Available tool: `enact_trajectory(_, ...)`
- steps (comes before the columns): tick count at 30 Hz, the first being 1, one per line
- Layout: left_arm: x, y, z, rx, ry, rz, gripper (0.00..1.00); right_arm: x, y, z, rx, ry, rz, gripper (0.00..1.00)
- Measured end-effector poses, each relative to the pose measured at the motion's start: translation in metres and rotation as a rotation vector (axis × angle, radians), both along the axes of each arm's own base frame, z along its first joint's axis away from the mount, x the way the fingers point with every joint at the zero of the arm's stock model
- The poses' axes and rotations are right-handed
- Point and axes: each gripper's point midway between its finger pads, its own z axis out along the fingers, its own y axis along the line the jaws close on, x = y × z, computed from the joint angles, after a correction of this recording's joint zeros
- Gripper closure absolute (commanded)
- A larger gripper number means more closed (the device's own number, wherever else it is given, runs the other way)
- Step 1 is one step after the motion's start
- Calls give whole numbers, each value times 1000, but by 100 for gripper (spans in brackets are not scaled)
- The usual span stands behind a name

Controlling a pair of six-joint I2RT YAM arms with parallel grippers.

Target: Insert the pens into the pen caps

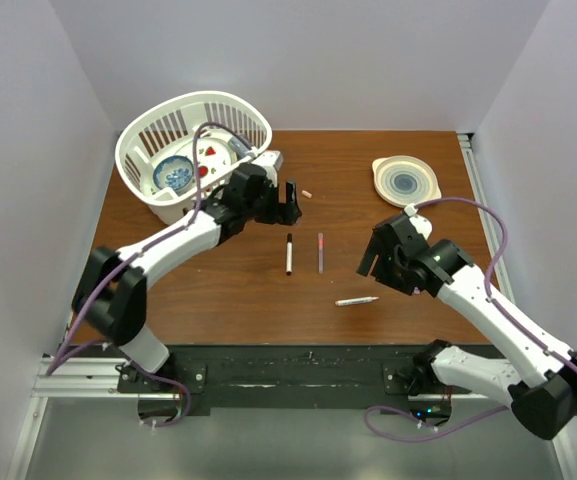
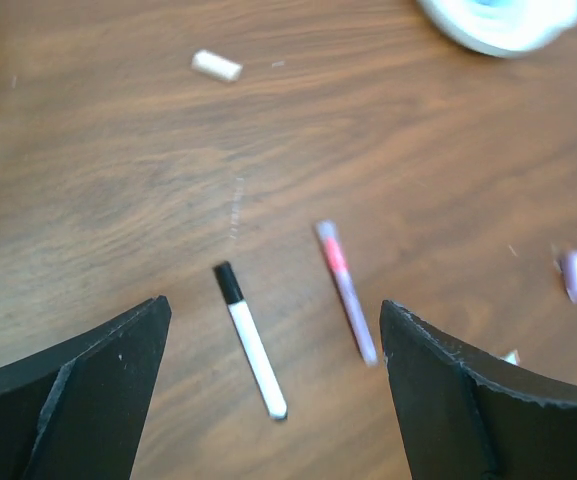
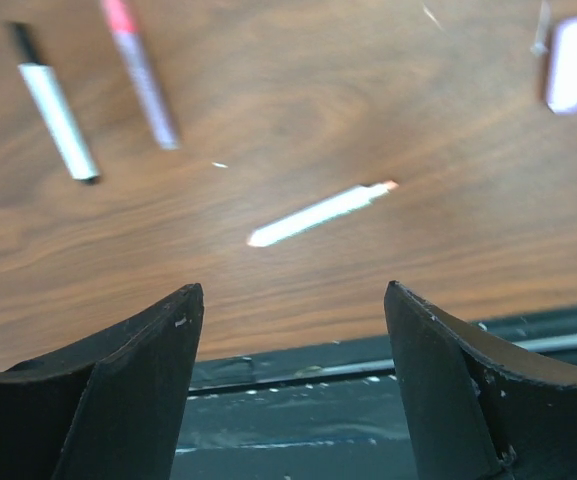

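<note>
Left gripper (image 2: 271, 305) and right gripper (image 3: 293, 290): jaws wide, empty.
White pen (image 2: 251, 340) and lilac pen (image 2: 346, 290) lie mid-frame below the left; uncapped pen (image 3: 318, 212) below the right; cap (image 2: 216, 66) upper left.

On the surface (image 1: 218, 300), the first pen (image 1: 289, 254) lies just left of the second pen (image 1: 320, 253). The third pen (image 1: 356, 300) lies nearer, to their right. A cap (image 1: 307, 194) lies behind them. The basket (image 1: 208, 97) stands far left, the plate (image 1: 380, 170) far right.
</note>
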Motion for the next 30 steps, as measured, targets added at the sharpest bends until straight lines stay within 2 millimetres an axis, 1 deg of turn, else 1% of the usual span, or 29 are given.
enact_trajectory(1, -7, 0, 11, -3, -33, -35, 11, -2, -1, -6, -19, 30, -5, 23)
enact_trajectory(3, -23, -7, 23, 17, -86, -117, 13, -1, 1, -8, -29, 49, 6, 22)
enact_trajectory(4, -29, -14, 24, 30, -103, -156, 14, 1, 3, -4, -27, 46, 21, 22)
enact_trajectory(5, -38, -24, 22, 52, -118, -207, 17, 4, 6, 3, -23, 29, 41, 22)
enact_trajectory(7, -61, -49, 7, 110, -118, -327, 18, 13, 12, 27, -4, -35, 82, 22)
enact_trajectory(8, -71, -59, -1, 134, -112, -373, 19, 18, 15, 42, 10, -81, 102, 22)
enact_trajectory(10, -97, -83, -23, 188, -94, -491, 21, 24, 16, 75, 39, -187, 139, 21)
enact_trajectory(11, -106, -90, -30, 202, -89, -530, 22, 24, 16, 89, 54, -234, 151, 21)
enact_trajectory(13, -124, -102, -42, 223, -83, -607, 23, 19, 11, 119, 89, -352, 178, 20)
enact_trajectory(15, -135, -112, -46, 230, -89, -666, 24, 10, 5, 143, 121, -454, 199, 20)
enact_trajectory(17, -142, -123, -47, 234, -104, -710, 26, 1, -2, 162, 150, -536, 209, 21)
enact_trajectory(19, -148, -133, -49, 240, -122, -746, 27, -6, -6, 176, 175, -588, 214, 21)
enact_trajectory(21, -156, -143, -53, 248, -131, -781, 28, -9, -8, 181, 186, -613, 220, 21)
enact_trajectory(23, -164, -149, -61, 265, -132, -816, 29, -11, -7, 182, 192, -615, 228, 20)
enact_trajectory(26, -175, -155, -77, 299, -124, -865, 31, -14, -6, 180, 200, -615, 242, 20)
enact_trajectory(30, -184, -161, -96, 336, -112, -907, 32, -20, -9, 179, 208, -630, 250, 20)
